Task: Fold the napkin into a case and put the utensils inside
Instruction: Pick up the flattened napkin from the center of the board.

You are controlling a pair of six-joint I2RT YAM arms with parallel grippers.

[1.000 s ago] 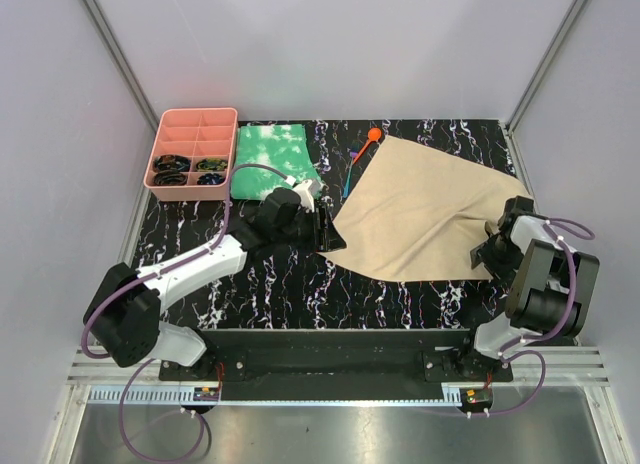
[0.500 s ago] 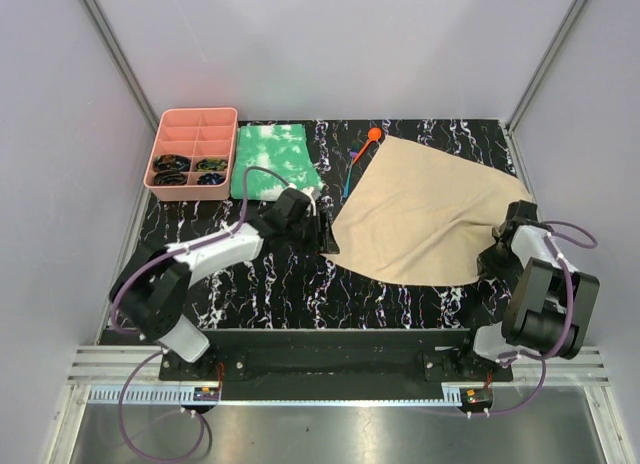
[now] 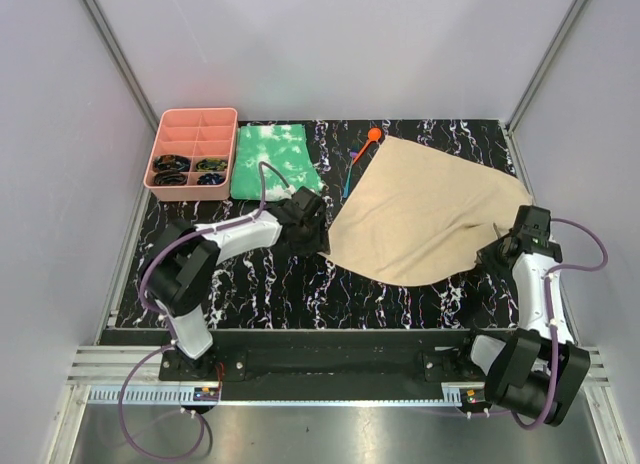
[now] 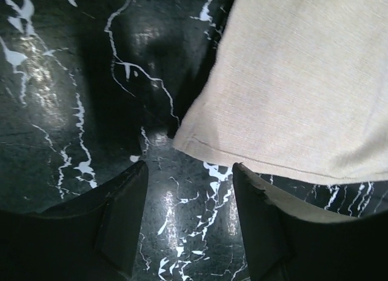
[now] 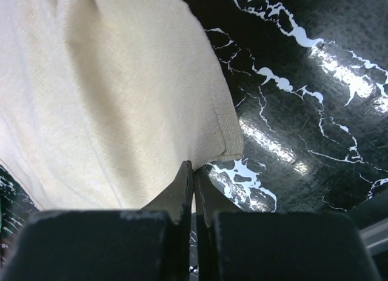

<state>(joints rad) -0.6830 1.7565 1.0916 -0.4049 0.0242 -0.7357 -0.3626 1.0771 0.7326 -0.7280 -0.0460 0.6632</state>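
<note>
Plainly, the napkin is a light, limp piece of tan woven cloth with a stitched hem. It lies open on the black marbled table just to the right of the green-and-white cloth. It sits mostly flat, with one soft ridge running toward the corner farthest from that cloth.

The right gripper sits at that far corner with its jaws pressed together, and the hem meets their tips. It looks to be pinching the edge, though little cloth shows between them.

The left gripper hangs low over the corner nearest the green-and-white cloth. Its jaws are spread with nothing between them, and the hemmed point lies just ahead of the gap.

The orange spoon and the slim blue utensil lie between the green-and-white cloth and the napkin, by the napkin's far-left edge.

Fabric this soft will probably drape, sag and slide over the glossy tabletop rather than hold a crease. The hemmed corners look like the best places to grip, because they are thicker and less likely to slip. Lifting only one corner would likely drag the sheet askew. The utensils look light, thin and smooth, so they may skid if nudged.
</note>
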